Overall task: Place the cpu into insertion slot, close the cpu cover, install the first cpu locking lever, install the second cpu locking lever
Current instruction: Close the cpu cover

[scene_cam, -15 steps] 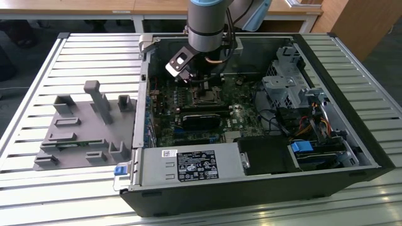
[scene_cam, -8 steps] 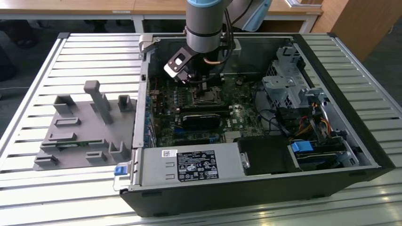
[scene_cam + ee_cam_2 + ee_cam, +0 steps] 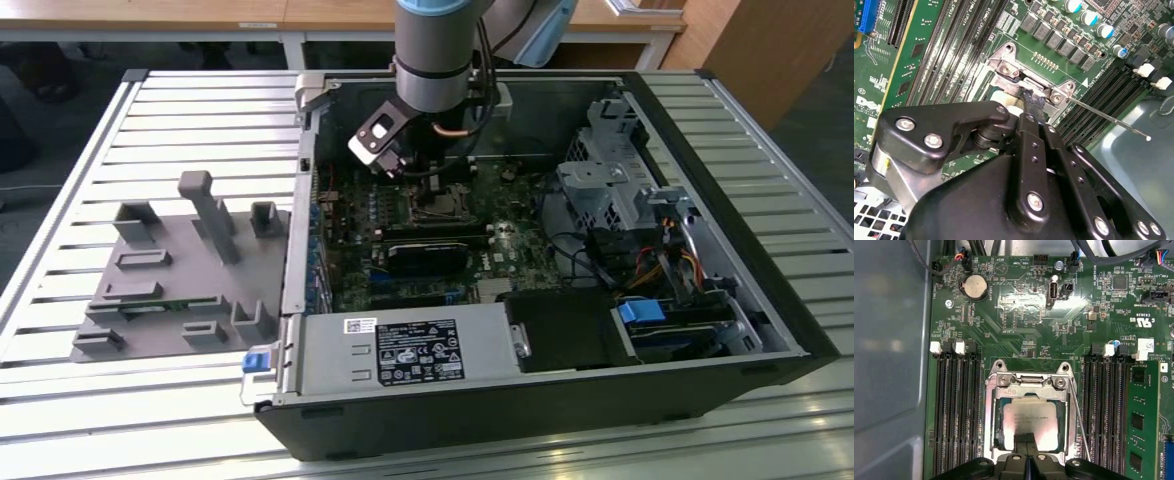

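Note:
The cpu [image 3: 1029, 415], a silvery square chip, lies in the insertion slot [image 3: 434, 208] on the green board. The grey cpu cover [image 3: 991, 405] lies flat around it, with the chip showing through its window. My gripper [image 3: 1025, 437] is shut, and its black fingertips rest together on the chip's edge by the cover's rim. In the second wrist view the gripper [image 3: 1033, 102] touches the cover [image 3: 1009, 82] near its hinged end. A thin wire locking lever [image 3: 1109, 120] sticks out free beside the socket, and a second lever runs along the cover's side.
Black memory slots [image 3: 956, 405] flank the socket on both sides. A black block [image 3: 427, 255] sits just in front of the socket, with a power supply [image 3: 400, 350] nearer. The drive cage [image 3: 614, 180] and cables fill the exterior view's right. A grey fixture tray [image 3: 187, 270] lies outside the case.

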Robot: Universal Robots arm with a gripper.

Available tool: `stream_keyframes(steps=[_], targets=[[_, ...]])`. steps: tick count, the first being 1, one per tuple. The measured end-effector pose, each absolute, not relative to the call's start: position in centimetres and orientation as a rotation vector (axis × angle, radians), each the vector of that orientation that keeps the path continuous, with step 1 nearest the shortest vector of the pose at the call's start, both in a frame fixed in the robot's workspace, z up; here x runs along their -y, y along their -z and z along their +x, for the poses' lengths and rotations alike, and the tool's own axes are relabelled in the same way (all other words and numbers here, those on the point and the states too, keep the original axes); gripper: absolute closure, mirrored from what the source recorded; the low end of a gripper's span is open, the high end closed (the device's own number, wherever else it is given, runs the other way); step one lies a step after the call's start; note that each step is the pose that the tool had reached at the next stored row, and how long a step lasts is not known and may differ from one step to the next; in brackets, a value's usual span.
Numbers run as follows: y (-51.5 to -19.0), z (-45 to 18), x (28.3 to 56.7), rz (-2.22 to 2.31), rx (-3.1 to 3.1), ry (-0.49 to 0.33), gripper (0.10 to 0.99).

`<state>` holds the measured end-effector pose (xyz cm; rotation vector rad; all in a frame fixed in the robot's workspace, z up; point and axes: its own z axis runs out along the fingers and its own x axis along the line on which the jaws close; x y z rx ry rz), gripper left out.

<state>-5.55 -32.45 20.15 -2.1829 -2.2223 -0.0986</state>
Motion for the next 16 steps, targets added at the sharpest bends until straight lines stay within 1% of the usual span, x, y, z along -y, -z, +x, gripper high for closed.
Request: stream_keyframes(steps=[9,16], targets=[[-20.69,-5.56,32.46,-2.183,2.223,0.098,0.98],[-20.06,-5.59,32.47,-2.184,2.223,0.098,0.98]])
